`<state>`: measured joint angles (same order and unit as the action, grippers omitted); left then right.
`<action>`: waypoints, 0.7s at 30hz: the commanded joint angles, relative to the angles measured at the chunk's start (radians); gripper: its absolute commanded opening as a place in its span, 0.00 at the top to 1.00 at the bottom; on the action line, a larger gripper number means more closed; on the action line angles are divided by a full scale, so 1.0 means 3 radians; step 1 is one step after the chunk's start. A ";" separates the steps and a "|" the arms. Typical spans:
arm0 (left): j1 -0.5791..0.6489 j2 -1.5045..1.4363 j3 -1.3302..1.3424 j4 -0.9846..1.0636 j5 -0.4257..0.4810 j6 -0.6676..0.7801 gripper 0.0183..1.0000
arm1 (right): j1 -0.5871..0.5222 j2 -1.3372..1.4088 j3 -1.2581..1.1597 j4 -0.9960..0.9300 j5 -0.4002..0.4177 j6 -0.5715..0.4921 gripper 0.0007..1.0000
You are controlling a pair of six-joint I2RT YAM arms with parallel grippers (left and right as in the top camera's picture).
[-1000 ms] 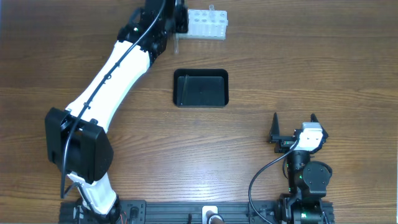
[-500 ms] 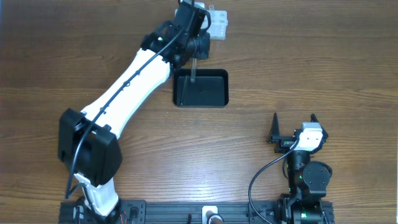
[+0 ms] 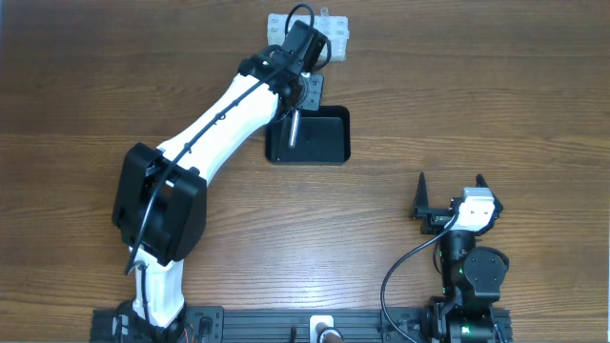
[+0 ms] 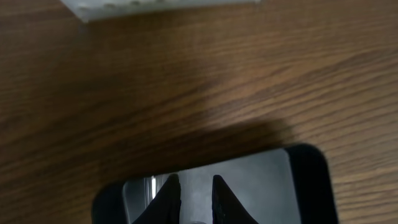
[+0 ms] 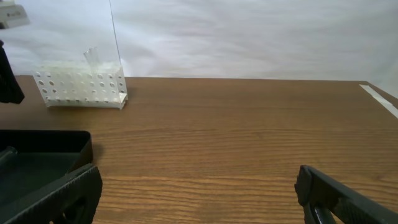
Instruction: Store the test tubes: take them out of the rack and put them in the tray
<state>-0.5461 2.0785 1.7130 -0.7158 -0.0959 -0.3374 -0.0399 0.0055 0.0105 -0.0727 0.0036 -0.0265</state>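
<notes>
We see the left hand (image 3: 298,98) above the left part of the black tray (image 3: 329,143), clenched on a test tube (image 3: 294,126) that hangs below it, slightly tilted, over the tray floor. In the left wrist view its two fingers (image 4: 169,196) stand close together with only a narrow gap, and the tray's dark floor lies beneath them. The white rack (image 3: 335,38) stands just beyond the tray's far side, near it but not touching. From above, the left arm crosses over the rack's middle, so that we see only its two ends. From the right wrist view the rack stands in full, with a second tube (image 5: 92,56) sticking up out of its top. The right hand (image 3: 450,181) rests well apart from tray and rack, close to its own base, its fingers spread wide and grasping nothing. The wooden surface (image 3: 496,86) carries the tray and the rack
</notes>
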 commanded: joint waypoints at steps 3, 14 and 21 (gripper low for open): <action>0.0000 0.0130 0.0013 -0.0099 0.0120 -0.0025 0.98 | -0.0022 0.0005 -0.0017 -0.0010 0.0031 0.0011 0.01; 0.0003 0.0258 0.0013 -0.0125 0.0120 -0.0025 0.98 | -0.0020 0.0005 -0.0017 -0.0010 0.0031 0.0011 0.01; 0.0003 0.0350 0.0013 -0.0123 0.0118 -0.0025 0.91 | -0.0022 0.0005 -0.0017 -0.0010 0.0031 0.0011 0.01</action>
<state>-0.5461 2.1586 1.7130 -0.7525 -0.0738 -0.3374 -0.0399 0.0055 0.0105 -0.0727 0.0036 -0.0269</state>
